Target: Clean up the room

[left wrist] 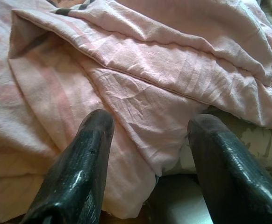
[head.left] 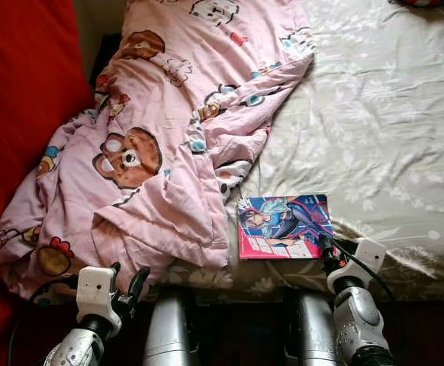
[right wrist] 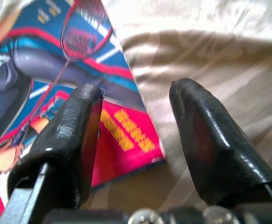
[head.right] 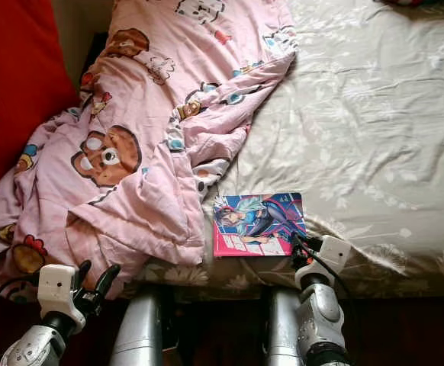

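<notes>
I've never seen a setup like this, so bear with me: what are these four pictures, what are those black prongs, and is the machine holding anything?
It is a walking humanoid robot tidying a room. The two wide pictures come from cameras on its head, looking down at a bed. The two close-ups come from cameras on its wrists, looking along its grippers' black fingers. On the bed lie a crumpled pink cartoon blanket and a colourful comic book. The left gripper is open at the blanket's near edge. The right gripper is open at the book's corner. Neither holds anything yet.
</notes>
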Robot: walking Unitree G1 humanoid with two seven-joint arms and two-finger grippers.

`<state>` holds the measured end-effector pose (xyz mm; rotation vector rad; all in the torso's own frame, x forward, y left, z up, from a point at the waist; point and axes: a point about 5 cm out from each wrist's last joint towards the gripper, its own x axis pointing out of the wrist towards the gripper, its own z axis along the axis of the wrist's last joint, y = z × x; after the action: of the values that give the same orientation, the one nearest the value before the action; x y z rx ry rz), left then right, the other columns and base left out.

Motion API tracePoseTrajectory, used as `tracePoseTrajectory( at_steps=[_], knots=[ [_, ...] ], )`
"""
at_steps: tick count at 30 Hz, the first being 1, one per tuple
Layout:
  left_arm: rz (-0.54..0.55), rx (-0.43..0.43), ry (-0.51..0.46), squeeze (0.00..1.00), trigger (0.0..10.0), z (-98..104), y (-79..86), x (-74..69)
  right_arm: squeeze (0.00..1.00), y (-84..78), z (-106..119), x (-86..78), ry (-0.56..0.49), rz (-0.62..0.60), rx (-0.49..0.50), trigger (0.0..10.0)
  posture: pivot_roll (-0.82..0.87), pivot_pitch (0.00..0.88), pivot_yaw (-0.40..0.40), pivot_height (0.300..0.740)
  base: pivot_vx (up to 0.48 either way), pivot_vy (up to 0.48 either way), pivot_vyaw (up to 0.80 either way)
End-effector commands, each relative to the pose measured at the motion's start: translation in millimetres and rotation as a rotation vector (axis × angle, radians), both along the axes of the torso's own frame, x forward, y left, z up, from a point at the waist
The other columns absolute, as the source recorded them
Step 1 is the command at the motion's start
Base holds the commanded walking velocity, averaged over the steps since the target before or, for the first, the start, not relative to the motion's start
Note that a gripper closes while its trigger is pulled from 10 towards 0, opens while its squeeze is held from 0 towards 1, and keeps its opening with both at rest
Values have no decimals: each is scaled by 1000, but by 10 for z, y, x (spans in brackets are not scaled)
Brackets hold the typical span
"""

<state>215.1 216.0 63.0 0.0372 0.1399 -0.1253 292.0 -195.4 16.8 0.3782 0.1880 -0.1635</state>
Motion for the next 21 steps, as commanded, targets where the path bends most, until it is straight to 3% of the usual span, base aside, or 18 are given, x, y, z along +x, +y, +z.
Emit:
tracePoseTrajectory(
  at_steps=[1, 10, 11, 12, 17, 21],
  knots=[
    [-1, 16, 37, 0, 10000, -44, 58, -72, 0, 40, -111, -78, 46, 6, 39, 10000, 81, 320, 137, 585, 0, 0, 0],
    [-9, 24, 41, 0, 10000, -23, 56, -62, 0, 57, -135, -74, 46, 69, 118, 10000, 87, 322, 144, 585, 0, 0, 0],
    [-10, 24, 42, 0, 10000, -22, 53, -60, 902, 35, -130, -75, 40, 56, 125, 10000, 86, 322, 145, 585, 0, 0, 0],
    [-12, 25, 43, 0, 10000, -22, 47, -56, 1000, 10, -128, -79, 34, 41, 135, 10000, 86, 320, 145, 585, 0, 0, 0],
    [-18, 27, 42, 0, 10000, -21, 28, -46, 1000, -30, -152, -110, 39, 16, 147, 10000, 86, 319, 146, 585, 0, 0, 0],
    [-23, 29, 42, 0, 10000, -16, 24, -46, 957, -13, -194, -140, 45, 15, 220, 10000, 90, 320, 149, 585, 0, 0, 0]
  ],
)
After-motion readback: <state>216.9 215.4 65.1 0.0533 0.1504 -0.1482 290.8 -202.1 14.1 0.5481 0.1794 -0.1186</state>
